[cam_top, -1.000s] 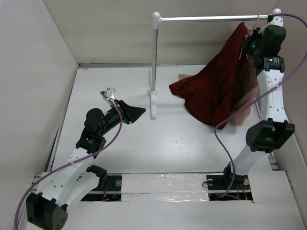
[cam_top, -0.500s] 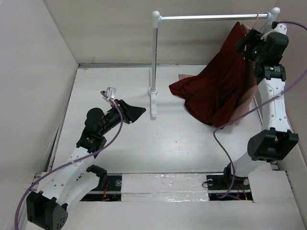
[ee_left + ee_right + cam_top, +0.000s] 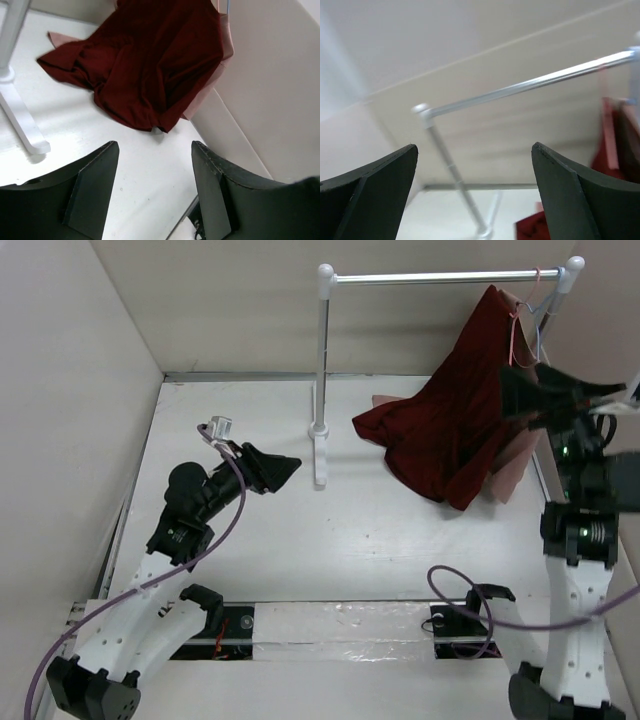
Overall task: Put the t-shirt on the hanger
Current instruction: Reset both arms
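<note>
The maroon t-shirt [image 3: 455, 425] hangs from the right end of the rail, and its lower half lies bunched on the table. The thin pink hanger [image 3: 520, 320] shows at its collar, with the hook over the rail. My right gripper [image 3: 552, 390] is open just in front of the shirt and holds nothing. In the right wrist view only a maroon edge of the t-shirt [image 3: 615, 135] shows past the gripper [image 3: 475, 147]. My left gripper [image 3: 278, 470] stands open over the left of the table. It faces the t-shirt [image 3: 150, 65] from a distance, its jaws [image 3: 155, 145] empty.
A white clothes rack stands mid-table, with its post [image 3: 321, 370] on a foot and its metal rail [image 3: 440, 278] running right. A salmon-pink garment [image 3: 512, 475] lies under the shirt against the right wall. White walls close in the table on three sides.
My right gripper has opened, let go at the top of the shirt and moved up and back away from the rail. The left gripper has opened wider and shifted slightly.
</note>
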{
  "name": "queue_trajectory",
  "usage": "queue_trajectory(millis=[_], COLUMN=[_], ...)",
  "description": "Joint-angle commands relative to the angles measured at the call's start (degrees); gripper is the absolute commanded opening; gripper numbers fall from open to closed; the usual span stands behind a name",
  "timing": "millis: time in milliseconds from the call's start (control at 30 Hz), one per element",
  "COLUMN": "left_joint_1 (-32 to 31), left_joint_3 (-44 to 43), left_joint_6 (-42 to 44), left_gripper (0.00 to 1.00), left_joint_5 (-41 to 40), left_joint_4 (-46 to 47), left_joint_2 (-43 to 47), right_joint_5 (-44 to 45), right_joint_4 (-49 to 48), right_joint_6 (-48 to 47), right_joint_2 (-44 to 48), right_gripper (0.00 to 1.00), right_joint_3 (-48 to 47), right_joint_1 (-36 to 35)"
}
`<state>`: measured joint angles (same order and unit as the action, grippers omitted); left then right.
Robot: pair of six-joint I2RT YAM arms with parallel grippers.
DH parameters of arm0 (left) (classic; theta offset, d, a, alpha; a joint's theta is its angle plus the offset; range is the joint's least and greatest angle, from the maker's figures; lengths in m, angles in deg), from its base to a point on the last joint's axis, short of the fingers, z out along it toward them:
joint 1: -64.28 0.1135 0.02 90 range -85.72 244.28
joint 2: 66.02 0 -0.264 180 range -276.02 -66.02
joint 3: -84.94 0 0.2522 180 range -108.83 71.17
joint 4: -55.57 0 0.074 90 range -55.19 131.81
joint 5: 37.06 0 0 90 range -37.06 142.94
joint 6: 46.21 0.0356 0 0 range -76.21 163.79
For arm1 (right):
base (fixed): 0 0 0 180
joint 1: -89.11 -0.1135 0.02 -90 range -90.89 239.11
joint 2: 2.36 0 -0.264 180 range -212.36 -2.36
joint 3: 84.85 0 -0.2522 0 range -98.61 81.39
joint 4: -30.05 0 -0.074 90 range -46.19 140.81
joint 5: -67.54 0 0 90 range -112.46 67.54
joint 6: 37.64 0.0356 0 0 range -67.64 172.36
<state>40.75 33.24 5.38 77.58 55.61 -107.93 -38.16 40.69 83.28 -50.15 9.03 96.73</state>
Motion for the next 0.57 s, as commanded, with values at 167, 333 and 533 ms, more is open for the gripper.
queue_trajectory(millis=[167,333,533], left_joint_1=[-0.11,-0.11,-0.11], left_joint_3=[-13.57,-15.5,-15.33], left_joint_6=[9.14,11.17,8.98], left_gripper=[0.6,0.61,0.6], left_joint_5=[-10.57,-15.49,-14.37], left_joint_4=[-10.71,-13.27,-13.71], left_joint_2=[7.72,13.16,14.14], right_joint_5=[-20.77,-16.58,-10.84], right_joint_4=[-9.29,10.86,17.96], right_joint_6=[10.31,2.15,-2.44], right_joint_2=[21.82,29.5,32.76], right_gripper=[1.0,1.0,1.0], right_joint_3=[16.1,13.75,12.33], right_joint_1=[-1.82,-2.86,-5.68])
